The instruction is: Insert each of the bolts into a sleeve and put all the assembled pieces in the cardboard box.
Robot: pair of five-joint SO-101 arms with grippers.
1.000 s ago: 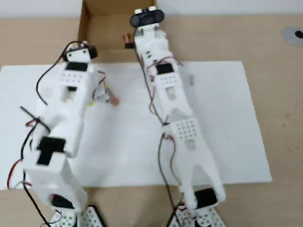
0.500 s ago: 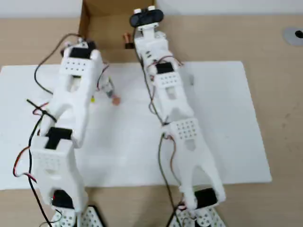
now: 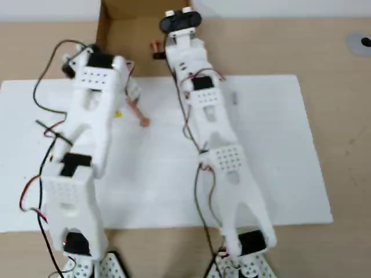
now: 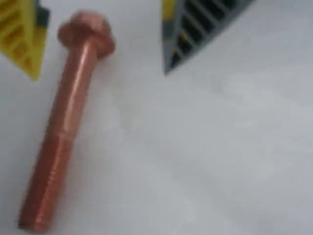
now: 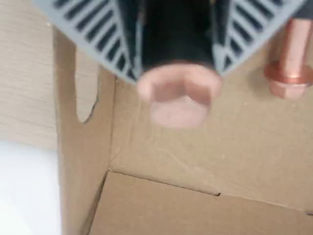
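Over cardboard box point(image 5: 171, 147), right gripper point(image 5: 177, 51) clamps sleeve point(image 5: 176, 27); left gripper point(image 4: 99, 68) spread around bolt point(image 4: 63, 127).

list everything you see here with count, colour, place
table: 1, tan wood, under everything
white sheet: 1, white, on the table
cardboard box: 1, brown, table's far edge
grey disc: 1, grey, table's far right
loose bolt: 1, copper, lying on the white sheet
sleeve: 1, black, held over the cardboard box
inserted bolt: 1, copper, head at the sleeve's end
boxed bolt: 1, copper, inside the cardboard box
left gripper: 1, yellow and grey, open over loose bolt
right gripper: 1, grey, shut on the sleeve
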